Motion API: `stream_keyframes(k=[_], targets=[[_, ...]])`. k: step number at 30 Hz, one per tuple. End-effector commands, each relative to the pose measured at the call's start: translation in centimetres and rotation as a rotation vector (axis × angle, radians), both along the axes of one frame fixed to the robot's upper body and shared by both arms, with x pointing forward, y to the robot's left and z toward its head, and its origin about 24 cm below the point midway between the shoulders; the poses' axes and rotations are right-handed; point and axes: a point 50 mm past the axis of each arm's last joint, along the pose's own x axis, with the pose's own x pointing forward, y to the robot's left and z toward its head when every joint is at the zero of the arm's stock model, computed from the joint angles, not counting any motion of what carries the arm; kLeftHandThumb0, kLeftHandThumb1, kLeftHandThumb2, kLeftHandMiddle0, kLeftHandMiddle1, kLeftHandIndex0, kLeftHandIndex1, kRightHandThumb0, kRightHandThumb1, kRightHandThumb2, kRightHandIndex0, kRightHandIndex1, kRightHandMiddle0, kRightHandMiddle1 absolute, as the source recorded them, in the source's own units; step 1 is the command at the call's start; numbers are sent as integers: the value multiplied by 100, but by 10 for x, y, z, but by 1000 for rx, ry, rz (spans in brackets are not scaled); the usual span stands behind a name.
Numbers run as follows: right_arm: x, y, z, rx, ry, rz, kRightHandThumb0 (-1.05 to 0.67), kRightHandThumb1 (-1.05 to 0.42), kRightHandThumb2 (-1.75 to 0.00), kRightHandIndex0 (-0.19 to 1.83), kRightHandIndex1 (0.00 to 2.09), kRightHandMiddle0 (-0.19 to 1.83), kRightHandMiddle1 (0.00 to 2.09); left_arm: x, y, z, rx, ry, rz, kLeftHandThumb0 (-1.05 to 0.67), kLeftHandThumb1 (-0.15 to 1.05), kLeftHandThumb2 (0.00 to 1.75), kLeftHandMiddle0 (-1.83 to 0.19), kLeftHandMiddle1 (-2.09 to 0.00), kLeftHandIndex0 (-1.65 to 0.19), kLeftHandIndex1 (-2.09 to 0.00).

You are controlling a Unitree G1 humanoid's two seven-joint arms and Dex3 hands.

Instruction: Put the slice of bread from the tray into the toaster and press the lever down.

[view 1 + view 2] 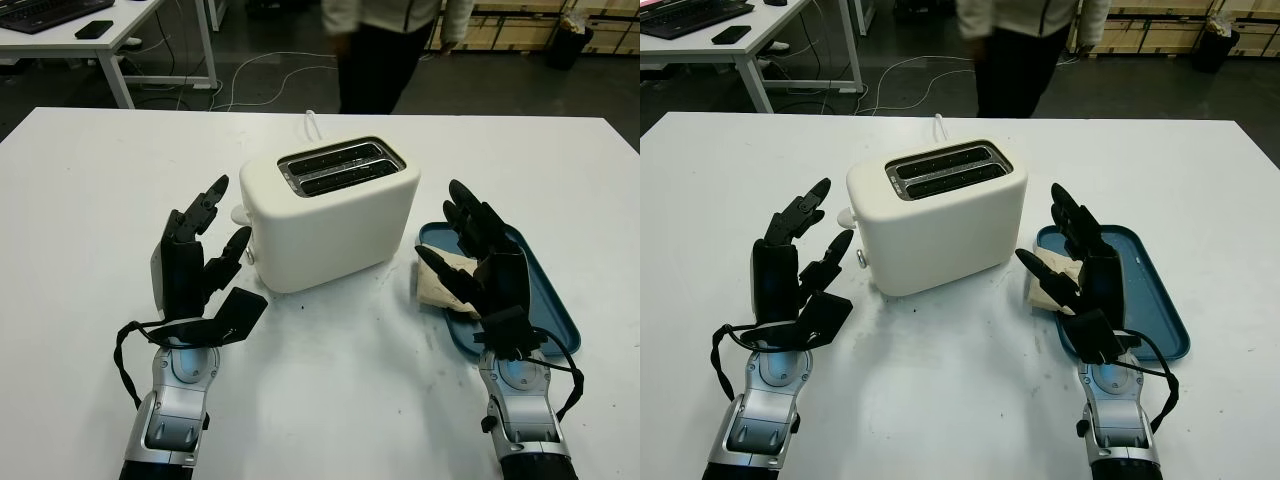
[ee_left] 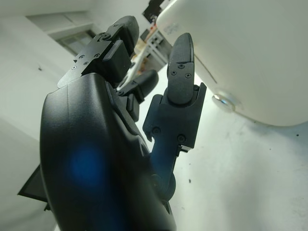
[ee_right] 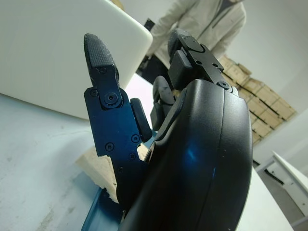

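Nothing is done yet, as far as I can judge. The slice of bread (image 1: 440, 278) lies on the left end of the blue tray (image 1: 545, 305), which sits on the white table (image 1: 90, 200) just right of the toaster (image 1: 330, 212). Both toaster slots are empty, and the small lever (image 1: 847, 216) on its left end looks up. The right hand (image 1: 478, 262) hangs over the bread, open and holding nothing; whether it touches the slice I cannot tell. The left hand (image 1: 198, 258) is open too, beside the toaster's left end near the lever. A person (image 1: 385, 40) stands beyond the far edge. Picking up, dropping in and pressing down all remain.
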Motion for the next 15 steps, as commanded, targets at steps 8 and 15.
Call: stream_keyframes(k=[8, 15], targets=[[1, 0, 6, -10, -27, -1, -50, -88, 0, 36, 0, 39, 0, 2, -1, 6, -4, -20, -12, -44, 92, 27, -26, -99, -58, -5], [-3, -4, 8, -79, -36, -19, -50, -87, 0, 39, 2, 40, 0, 2, 0, 5, 9, -32, -5, -43, 92, 27, -28, -99, -59, -5]])
